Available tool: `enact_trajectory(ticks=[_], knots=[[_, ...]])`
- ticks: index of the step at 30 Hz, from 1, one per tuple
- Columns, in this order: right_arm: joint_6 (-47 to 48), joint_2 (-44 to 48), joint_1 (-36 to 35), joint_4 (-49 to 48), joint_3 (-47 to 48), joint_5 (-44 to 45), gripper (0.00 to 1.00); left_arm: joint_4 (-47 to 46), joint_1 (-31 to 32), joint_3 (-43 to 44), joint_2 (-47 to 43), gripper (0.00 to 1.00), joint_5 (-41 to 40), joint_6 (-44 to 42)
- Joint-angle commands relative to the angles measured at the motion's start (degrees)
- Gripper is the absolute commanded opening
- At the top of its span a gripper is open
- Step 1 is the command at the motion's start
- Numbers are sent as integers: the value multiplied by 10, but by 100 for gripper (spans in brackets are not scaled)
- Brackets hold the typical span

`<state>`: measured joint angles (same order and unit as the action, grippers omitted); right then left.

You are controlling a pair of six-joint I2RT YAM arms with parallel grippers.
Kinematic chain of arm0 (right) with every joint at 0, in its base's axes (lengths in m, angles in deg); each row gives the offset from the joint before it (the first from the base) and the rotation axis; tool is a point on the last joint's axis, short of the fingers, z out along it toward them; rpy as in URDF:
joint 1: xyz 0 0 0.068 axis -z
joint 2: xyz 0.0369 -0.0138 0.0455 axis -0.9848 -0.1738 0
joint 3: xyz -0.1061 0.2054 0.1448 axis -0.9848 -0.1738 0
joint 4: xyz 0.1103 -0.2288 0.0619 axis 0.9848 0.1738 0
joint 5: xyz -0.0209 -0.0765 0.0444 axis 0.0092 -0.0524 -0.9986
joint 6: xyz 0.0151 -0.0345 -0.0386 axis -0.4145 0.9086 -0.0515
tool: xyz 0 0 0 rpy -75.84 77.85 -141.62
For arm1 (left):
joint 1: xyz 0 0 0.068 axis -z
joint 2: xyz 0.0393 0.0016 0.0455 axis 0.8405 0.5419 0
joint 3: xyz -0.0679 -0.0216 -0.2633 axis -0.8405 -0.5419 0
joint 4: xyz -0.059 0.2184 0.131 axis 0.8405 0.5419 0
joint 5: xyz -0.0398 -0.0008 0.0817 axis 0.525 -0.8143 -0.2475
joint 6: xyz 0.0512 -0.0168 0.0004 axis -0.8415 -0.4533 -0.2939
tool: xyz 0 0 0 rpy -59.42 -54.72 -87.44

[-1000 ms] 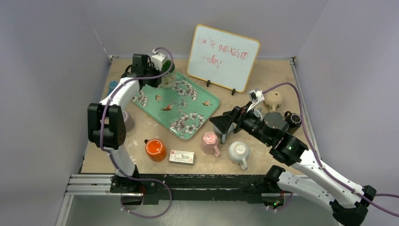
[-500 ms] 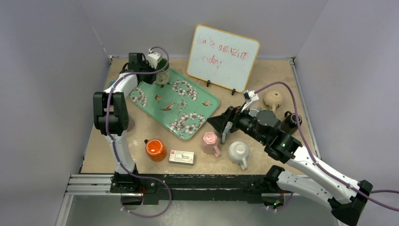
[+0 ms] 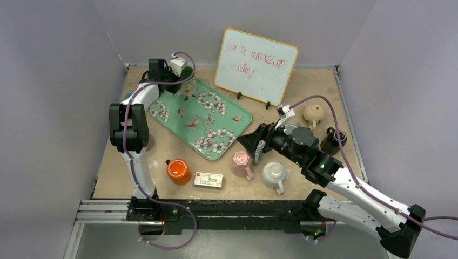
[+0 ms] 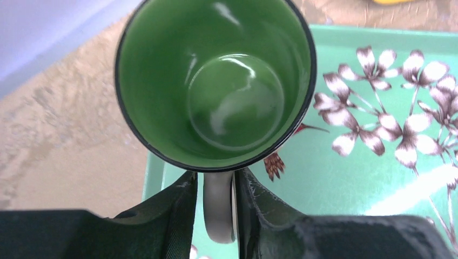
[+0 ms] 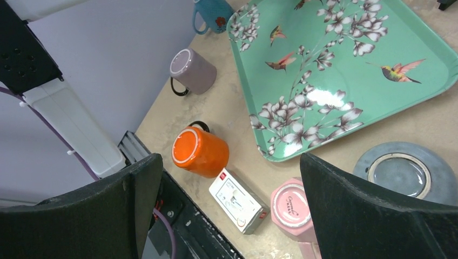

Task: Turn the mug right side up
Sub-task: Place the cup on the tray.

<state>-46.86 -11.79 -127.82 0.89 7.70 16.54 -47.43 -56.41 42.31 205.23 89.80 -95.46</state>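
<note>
The mug [image 4: 216, 81] stands mouth up, its green inside open to my left wrist camera, at the far left corner of the tray [image 4: 378, 205]. The turning looks done to me, so the step in hand is letting go cleanly.

My left pincer [image 4: 216, 181] has a finger on each side of the handle [image 4: 219, 216], very close in. Whether the pads press it or stand just off it I cannot tell from this angle. The mug's own body hides its base, so I am also unsure whether it sits flat on the tray or on the raised rim.

I would make sure of that first, lowering gently until the weight is taken. Then I would part the fingers evenly, enough that neither drags the handle round. I would draw straight back along the handle's line before lifting, since a sideways move could swing the mug or tip it off the corner.

My right pincer [image 5: 230, 159] hangs wide open and empty above the desk [image 5: 232, 116], well apart from the mug, and should hold off.
</note>
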Motion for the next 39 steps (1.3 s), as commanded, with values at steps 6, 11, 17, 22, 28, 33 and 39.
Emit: enact_trajectory(ticks=[6, 11, 17, 22, 28, 33, 39], knots=[[-1, 10, 2, -25, -9, 9, 99, -81, -1, 42, -3, 27, -11, -8], [-2, 11, 2, -26, -9, 3, 99, -87, -1, 30, -17, 27, -13, 3], [-5, 9, 2, -19, -13, 14, 99, -78, -1, 12, -56, 35, -18, 39], [-12, 4, 1, 24, -19, 43, 99, -36, -1, 19, -103, 53, -1, 110], [-30, -13, 2, 145, 11, 110, 99, 85, 0, 76, -142, 82, 13, 209], [-44, -60, 1, 249, 51, 146, 94, 217, 0, 105, -225, 93, 15, 313], [-128, -96, 1, 308, 49, 163, 50, 230, -1, -12, -408, 96, 65, 408]])
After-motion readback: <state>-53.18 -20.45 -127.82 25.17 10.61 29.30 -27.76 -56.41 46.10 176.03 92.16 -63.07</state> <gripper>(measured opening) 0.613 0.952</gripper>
